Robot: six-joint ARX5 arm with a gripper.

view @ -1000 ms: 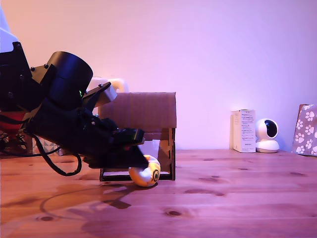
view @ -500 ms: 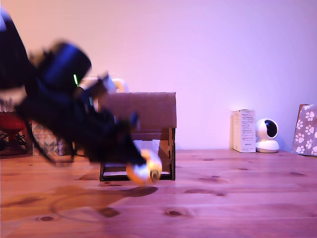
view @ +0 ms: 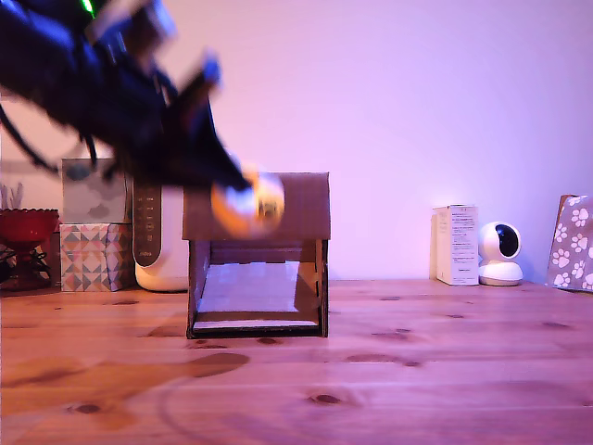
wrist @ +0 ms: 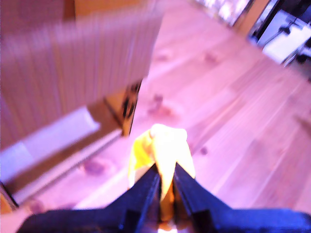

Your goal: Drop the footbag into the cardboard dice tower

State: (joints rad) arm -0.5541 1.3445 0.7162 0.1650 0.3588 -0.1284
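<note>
Exterior view: tool (view: 243, 197) pinching footbag (view: 246, 204) before cardboard dice tower (view: 278, 206) upper panel, tabletop (view: 417, 371) below.

Arm motion-blurred, reaching in from the exterior view's upper left, slanting down toward the right. Gripper (view: 243, 199) raised well clear of the tabletop, tip pointing down and to the exterior view's right. In the wrist view, gripper (wrist: 165, 182) with both dark fingers (wrist: 145, 190) drawn close together, pinching the footbag (wrist: 163, 148) between them, only a narrow gap left
</note>
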